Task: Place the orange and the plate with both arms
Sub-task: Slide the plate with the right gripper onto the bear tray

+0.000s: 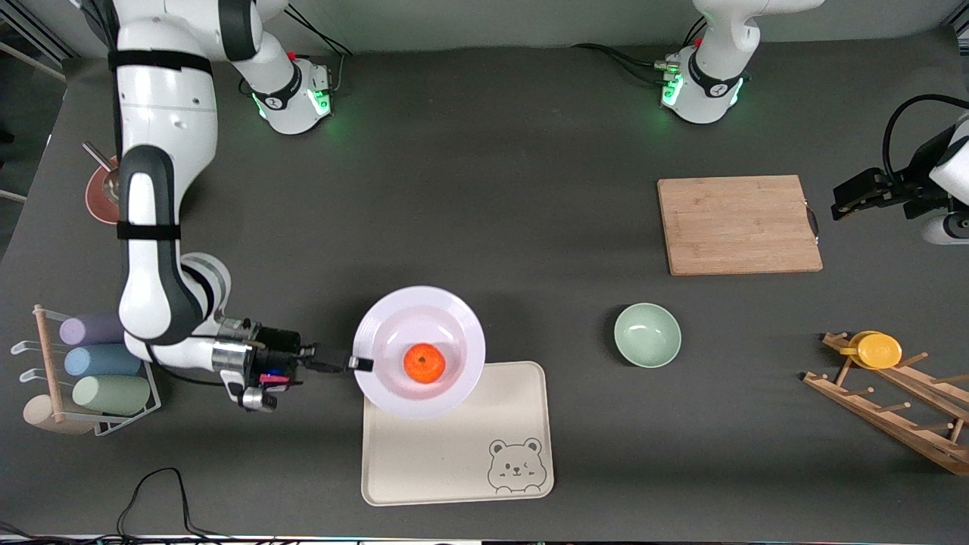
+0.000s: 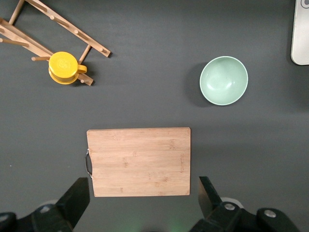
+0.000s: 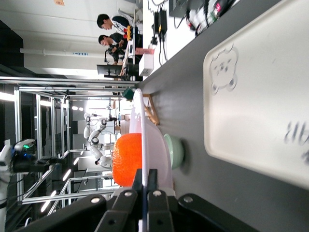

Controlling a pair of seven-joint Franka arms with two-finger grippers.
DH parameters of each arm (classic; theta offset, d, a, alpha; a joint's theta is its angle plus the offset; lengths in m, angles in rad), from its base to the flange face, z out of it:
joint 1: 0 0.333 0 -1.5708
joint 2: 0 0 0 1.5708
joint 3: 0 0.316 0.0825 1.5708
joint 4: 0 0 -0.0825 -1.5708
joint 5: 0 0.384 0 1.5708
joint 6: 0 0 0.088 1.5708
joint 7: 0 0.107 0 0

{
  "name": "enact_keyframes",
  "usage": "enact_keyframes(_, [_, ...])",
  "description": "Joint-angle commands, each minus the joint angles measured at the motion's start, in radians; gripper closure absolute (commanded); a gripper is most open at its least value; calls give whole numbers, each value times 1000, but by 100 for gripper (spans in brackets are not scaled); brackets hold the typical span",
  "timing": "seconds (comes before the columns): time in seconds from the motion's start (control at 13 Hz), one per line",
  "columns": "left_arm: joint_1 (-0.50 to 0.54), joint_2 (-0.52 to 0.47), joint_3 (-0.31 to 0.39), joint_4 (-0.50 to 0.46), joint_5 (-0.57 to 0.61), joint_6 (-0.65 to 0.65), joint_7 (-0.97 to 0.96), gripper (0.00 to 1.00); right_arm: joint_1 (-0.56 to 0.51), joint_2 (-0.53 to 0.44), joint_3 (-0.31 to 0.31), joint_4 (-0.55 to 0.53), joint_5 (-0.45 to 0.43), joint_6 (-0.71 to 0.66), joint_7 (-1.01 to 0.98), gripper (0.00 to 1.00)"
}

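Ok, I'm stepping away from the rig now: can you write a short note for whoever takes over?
Right gripper: shut on the plate rim, holding it over the bear tray.
Left gripper: open, empty, waiting by the cutting board.
Orange: already sits in the plate.
Still to do: set the plate down and release.

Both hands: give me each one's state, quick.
Left hand: open, empty, above the cutting board.
Right hand: shut on the plate rim, orange in the plate, over the bear tray.
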Motion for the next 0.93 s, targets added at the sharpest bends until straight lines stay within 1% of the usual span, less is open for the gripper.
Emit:
enact_keyframes(0.0, [-15,-4,13,-3,0,10,15,0,-61,207,16,236,121,-27,48,100])
enact_keyframes(0.08, [-13,1,13,-3,0,18,15,0,-78,273,16,329,172,-22,51,100])
enact_keyframes(0.23, [-8,1,13,-6,0,35,16,0,-121,397,27,504,218,18,109,100])
enact_keyframes(0.31, [-8,1,13,-6,2,42,16,0,-148,437,78,571,220,56,123,100])
enact_keyframes(0.39, [-10,1,13,-6,2,45,16,0,-170,470,128,599,216,108,122,100])
enact_keyframes(0.46, [-11,1,13,-6,2,47,15,0,-170,487,140,604,214,134,114,100])
enact_keyframes(0.62, [-15,0,13,-6,2,47,13,0,-155,505,142,600,209,156,106,100])
enact_keyframes(0.85, [-16,-2,13,-6,-1,55,13,0,-123,524,142,583,206,190,37,100])
